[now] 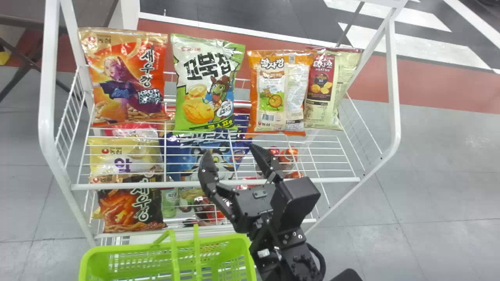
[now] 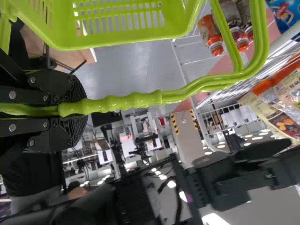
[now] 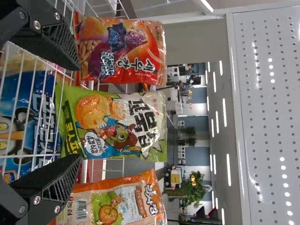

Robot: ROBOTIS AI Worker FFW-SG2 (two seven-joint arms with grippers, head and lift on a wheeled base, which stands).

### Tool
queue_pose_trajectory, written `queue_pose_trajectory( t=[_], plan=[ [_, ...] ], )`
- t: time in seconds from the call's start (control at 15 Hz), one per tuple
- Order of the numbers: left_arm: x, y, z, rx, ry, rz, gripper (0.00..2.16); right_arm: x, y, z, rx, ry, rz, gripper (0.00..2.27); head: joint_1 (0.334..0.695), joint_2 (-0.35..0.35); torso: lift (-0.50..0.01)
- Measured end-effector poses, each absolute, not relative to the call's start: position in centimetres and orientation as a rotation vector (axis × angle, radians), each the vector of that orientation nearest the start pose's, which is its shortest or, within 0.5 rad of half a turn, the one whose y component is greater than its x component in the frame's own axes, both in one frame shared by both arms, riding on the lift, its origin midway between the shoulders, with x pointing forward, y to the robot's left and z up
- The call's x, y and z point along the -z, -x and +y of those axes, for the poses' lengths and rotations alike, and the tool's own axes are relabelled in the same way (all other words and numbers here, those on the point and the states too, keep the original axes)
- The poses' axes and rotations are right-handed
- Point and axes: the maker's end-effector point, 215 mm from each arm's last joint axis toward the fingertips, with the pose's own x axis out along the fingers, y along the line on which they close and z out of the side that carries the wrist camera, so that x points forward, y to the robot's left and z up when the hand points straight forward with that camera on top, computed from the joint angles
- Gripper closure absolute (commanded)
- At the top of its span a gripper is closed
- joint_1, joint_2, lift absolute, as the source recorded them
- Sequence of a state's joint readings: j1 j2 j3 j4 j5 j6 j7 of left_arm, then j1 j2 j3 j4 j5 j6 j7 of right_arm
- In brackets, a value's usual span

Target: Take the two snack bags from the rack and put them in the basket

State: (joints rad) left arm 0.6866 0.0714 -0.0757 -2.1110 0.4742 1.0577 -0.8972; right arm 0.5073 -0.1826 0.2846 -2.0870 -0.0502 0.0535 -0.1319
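My right gripper (image 1: pixel 232 162) stands open over the rack's front edge, below the green snack bag (image 1: pixel 209 84). In the right wrist view the open gripper (image 3: pixel 77 110) has the green bag (image 3: pixel 115 124) just beyond its spread fingers, touching neither. An orange-red bag (image 1: pixel 127 78) stands to the left; an orange bag (image 1: pixel 277 91) and a cream bag (image 1: pixel 330 89) stand to the right. The green basket (image 1: pixel 213 244) is below the rack's front. In the left wrist view my left gripper (image 2: pixel 75 110) is shut on the basket's handle (image 2: pixel 136 101).
The white wire rack (image 1: pixel 215 182) has upright side frames close around the bags. Its lower shelves hold a blue bag (image 1: pixel 179 154), a yellow bag (image 1: pixel 125 158), a dark shrimp-snack bag (image 1: pixel 133 208) and bottles (image 1: pixel 169 203).
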Motion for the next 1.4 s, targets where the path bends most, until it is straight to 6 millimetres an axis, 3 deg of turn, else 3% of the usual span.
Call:
queue_pose_trajectory(
  t=[0.67,1.0,1.13,1.27,1.33,1.4],
  plan=[
    [45.1,-15.2,-2.3,1.105,0.927,0.999,2.15,35.1,-53.4,-11.4,-0.171,0.058,0.026,0.18,0.695,-0.231,-0.011],
    [45.1,-15.3,-2.2,1.104,0.93,0.997,2.15,36.5,-58.5,-12.1,-0.171,0.068,0.074,0.18,0.695,-0.222,-0.011],
    [45.2,-15.4,-2.0,1.1,0.935,0.996,2.15,37.2,-59.9,-12.1,-0.189,0.067,0.094,0.29,0.695,-0.212,-0.011],
    [45.4,-15.6,-1.9,1.095,0.939,0.998,2.15,37.9,-61.0,-11.4,-0.227,0.061,0.122,0.67,0.695,-0.202,-0.011],
    [45.5,-15.8,-1.8,1.095,0.94,0.997,2.14,38.2,-61.4,-10.7,-0.26,0.057,0.137,1.28,0.695,-0.19,-0.011],
    [45.5,-16.0,-1.8,1.095,0.939,0.995,2.14,38.9,-61.6,-10.0,-0.288,0.056,0.17,2.06,0.695,-0.178,-0.011]
  ],
)
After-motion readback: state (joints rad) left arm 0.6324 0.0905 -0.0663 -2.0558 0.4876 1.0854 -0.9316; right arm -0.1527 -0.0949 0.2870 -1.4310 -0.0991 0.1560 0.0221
